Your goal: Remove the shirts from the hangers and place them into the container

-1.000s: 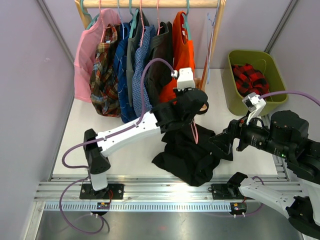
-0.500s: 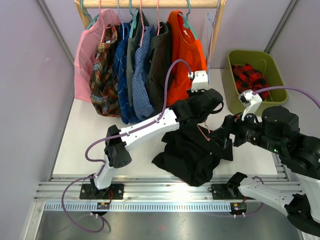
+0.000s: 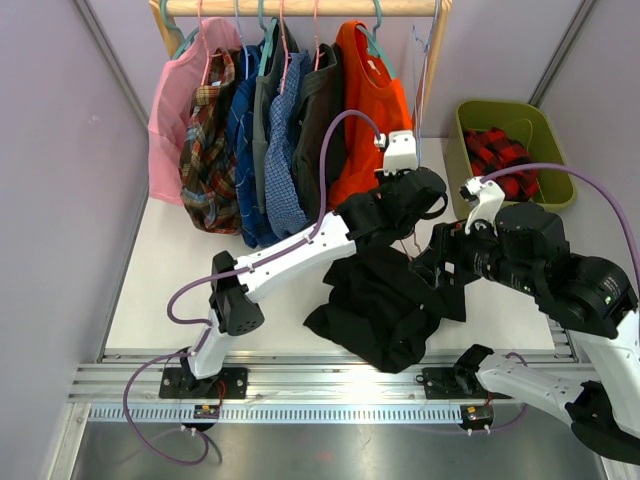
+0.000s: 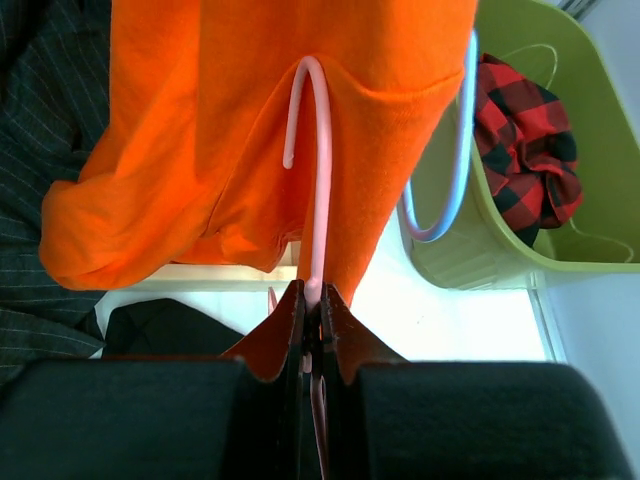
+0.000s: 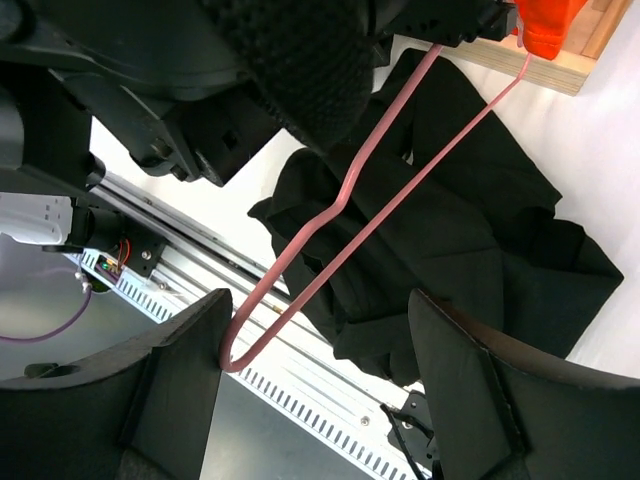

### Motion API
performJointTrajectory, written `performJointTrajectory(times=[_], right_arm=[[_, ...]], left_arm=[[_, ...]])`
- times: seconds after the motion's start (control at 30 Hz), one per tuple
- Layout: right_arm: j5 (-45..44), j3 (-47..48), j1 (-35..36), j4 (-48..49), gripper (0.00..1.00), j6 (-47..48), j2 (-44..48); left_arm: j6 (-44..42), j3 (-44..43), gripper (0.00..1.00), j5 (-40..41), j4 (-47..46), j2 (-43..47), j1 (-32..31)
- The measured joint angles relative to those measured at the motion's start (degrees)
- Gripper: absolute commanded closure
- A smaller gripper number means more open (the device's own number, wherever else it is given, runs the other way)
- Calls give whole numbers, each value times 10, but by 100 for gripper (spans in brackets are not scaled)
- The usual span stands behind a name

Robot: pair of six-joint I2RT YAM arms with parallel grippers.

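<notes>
Shirts (image 3: 270, 120): most hang on hangers (image 3: 372, 35); plaid shirt (image 3: 500, 158) lies in container (image 3: 452, 160); black shirt (image 3: 380, 305) lies on table (image 3: 170, 270); left gripper (image 4: 313, 295) clamps pink hanger (image 4: 323, 200); right gripper (image 5: 320, 340) gapes, empty.

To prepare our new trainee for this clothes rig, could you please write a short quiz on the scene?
1. True or false: the left gripper is clamped on the thin pink plastic hanger.
2. What lies in the olive-green rectangular plastic bin?
A) a red-and-black plaid cloth shirt
B) a teal hanger
C) a pink shirt
3. In a few words: where is the plain black cloth shirt?

Key
1. True: its jaws are shut on the hanger's neck, below the hook.
2. A.
3. Crumpled on the white table, between the two arms, not in the bin.
</notes>
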State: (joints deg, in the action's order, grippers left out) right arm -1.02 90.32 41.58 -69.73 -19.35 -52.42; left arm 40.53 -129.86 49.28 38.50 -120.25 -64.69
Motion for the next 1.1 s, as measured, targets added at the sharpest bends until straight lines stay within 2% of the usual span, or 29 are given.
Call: performJointTrajectory(times=[0.27,0.53,0.83,0.93,1.1], right_arm=[[-39,6,0,-17,24,-2,0],[-77,17,0,-37,25,-3,10],[-85,17,0,-39,26,-4,10],[-84,17,0,-39,25,-4,11],[-66,17,0,-36,18,-3,25]], left_arm=[[-16,17,100,-10,-10,8,-6],[-42,127,100,-23,-28,94,-43],[-67,136,100,-31,-76,172,-69],[-73,137,100,-31,-84,173,-68],[-77,159,100,-37,-92,173,-64]])
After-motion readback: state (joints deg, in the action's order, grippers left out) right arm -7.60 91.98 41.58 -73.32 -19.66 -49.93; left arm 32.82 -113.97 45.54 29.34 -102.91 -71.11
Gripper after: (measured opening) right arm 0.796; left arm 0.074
